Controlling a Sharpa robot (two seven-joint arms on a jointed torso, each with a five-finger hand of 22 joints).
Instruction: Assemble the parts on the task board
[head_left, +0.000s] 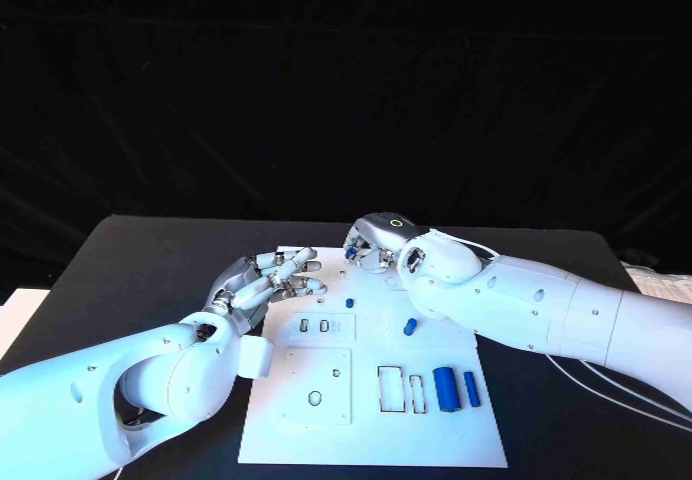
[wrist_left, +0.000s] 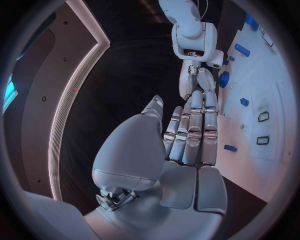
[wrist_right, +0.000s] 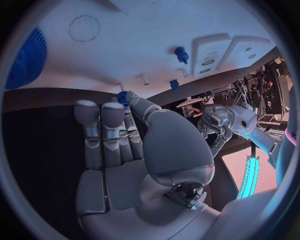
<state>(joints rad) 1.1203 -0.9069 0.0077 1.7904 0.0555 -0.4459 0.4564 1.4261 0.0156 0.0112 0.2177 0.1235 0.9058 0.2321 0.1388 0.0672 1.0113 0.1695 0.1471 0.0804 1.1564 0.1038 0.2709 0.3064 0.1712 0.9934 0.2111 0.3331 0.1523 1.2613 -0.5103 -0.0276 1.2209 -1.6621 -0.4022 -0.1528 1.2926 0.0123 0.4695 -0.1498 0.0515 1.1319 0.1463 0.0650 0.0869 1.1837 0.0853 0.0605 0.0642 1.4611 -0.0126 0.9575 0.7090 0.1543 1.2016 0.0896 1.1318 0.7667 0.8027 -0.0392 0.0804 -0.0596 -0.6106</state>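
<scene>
The right hand hovered over the far edge of the task board, apparently pinching a small blue part; it should lower it slowly, upright. The left hand, released, fingers straight, hovered at the board's left edge.

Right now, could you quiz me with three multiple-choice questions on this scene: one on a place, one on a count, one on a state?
1. Where are the left hand and right hand?
A. at the task board's far end
B. at its near end
C. off the table

2. How many long blue cylinders lie side by side?
A. five
B. two
C. none

3. The left hand is:
A. a fist
B. gripping a cylinder
C. straight-fingered, holding nothing

Key: 1A, the head view shows both there; 2B, a pair lies near the board's right edge; 3C, its wrist view shows bare straight fingers.
</scene>
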